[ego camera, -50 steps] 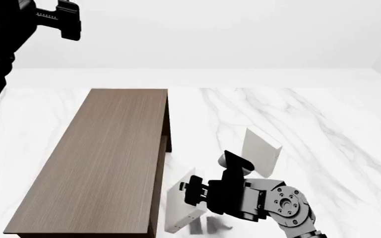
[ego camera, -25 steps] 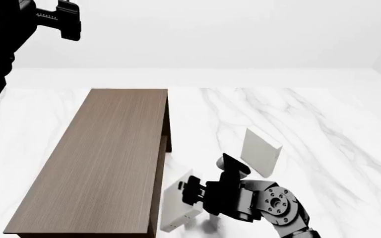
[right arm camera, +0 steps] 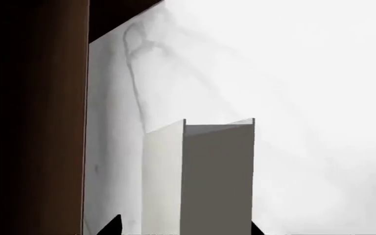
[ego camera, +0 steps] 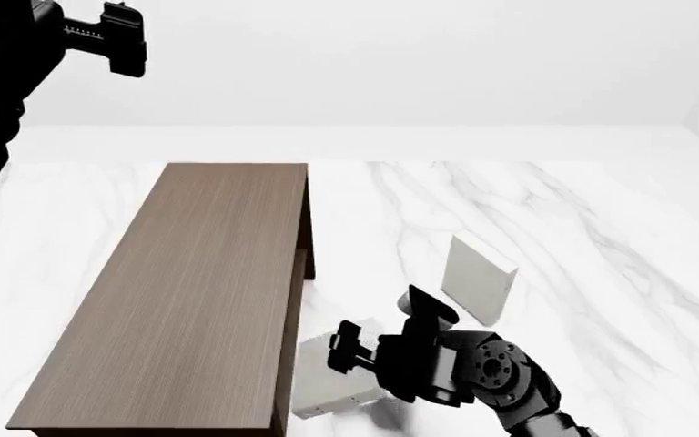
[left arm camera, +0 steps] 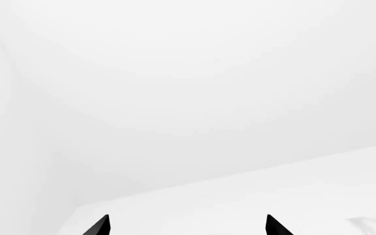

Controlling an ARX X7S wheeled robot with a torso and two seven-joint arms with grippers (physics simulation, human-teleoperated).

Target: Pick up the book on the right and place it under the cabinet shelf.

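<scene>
Tipped lower than 1 second ago, the book (ego camera: 331, 382) now leans flatter against the cabinet (ego camera: 179, 291), clamped between the jaws of the right gripper (ego camera: 362, 360) low beside the cabinet's open side. No writing shows on either cover. A second plain book (ego camera: 477, 278) stands upright nearby on the marble floor (ego camera: 592, 237). The left gripper (left arm camera: 186, 226), raised, has its jaws apart.

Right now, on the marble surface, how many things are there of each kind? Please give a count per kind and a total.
Books: 2, one held in the right gripper beside the cabinet, the book, and one beige book standing apart.
Cabinets: 1.
Total: 3.
</scene>
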